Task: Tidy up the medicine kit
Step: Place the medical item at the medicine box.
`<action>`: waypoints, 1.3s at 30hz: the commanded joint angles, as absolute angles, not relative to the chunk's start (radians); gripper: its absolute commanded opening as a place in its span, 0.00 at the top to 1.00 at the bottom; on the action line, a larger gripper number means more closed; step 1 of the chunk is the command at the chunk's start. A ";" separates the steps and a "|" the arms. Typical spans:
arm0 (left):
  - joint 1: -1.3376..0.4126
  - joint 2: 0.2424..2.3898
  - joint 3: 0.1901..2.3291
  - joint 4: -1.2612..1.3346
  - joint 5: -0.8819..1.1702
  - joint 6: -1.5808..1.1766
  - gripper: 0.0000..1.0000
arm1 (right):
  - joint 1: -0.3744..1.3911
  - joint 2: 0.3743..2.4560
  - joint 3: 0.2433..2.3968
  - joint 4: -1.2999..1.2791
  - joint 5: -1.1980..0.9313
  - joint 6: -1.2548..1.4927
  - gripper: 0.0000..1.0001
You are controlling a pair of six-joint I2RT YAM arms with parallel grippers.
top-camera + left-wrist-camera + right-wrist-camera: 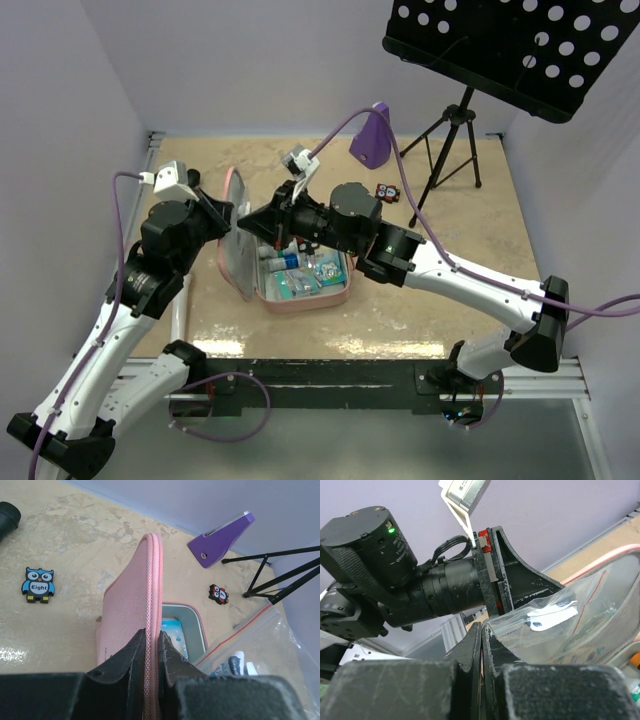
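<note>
Pale lavender-white walls close in the space on three sides, plain and evenly lit. Between them lies a beige, mottled worktop with a glossy sheen toward its front, where soft light reflects. A black metal rail runs along the near edge. At the far right stands a black perforated music stand on a thin tripod.

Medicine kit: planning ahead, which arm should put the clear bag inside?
Probably right: right gripper pinches the clear bag at the medicine kit; left gripper is busy holding its lid open.
</note>
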State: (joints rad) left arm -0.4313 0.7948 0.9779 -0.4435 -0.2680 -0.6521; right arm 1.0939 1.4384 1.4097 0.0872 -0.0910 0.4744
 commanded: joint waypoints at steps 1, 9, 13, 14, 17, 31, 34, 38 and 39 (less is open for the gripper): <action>-0.428 0.776 1.032 -0.423 -0.256 -0.649 1.00 | 1.080 1.462 1.440 0.175 -0.144 0.442 1.00; -0.428 0.756 1.045 -0.465 -0.301 -0.640 1.00 | 1.069 1.497 1.413 0.256 -0.187 0.433 1.00; -0.428 0.749 1.045 -0.480 -0.318 -0.634 1.00 | 1.063 1.519 1.405 0.279 -0.206 0.431 1.00; -0.428 0.747 1.046 -0.483 -0.322 -0.630 1.00 | 1.062 1.525 1.401 0.284 -0.210 0.431 1.00; -0.428 0.742 1.048 -0.491 -0.336 -0.624 1.00 | 1.058 1.539 1.385 0.307 -0.227 0.433 1.00; -0.428 0.738 1.045 -0.499 -0.353 -0.615 1.00 | 1.055 1.588 1.290 0.362 -0.291 0.437 1.00; -0.429 0.736 1.049 -0.499 -0.353 -0.612 1.00 | 1.055 1.597 1.288 0.310 -0.272 0.408 1.00; -0.428 0.738 1.049 -0.492 -0.348 -0.614 1.00 | 1.055 1.638 1.342 0.161 -0.213 0.357 1.00; -0.428 0.741 1.049 -0.492 -0.347 -0.615 1.00 | 1.055 1.646 1.351 0.138 -0.198 0.350 0.93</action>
State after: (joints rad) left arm -0.4313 0.7532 0.9955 -0.5396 -0.3420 -0.6342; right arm 1.0580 1.6112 1.2957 0.2531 -0.2497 0.4149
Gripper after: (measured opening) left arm 0.176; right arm 0.007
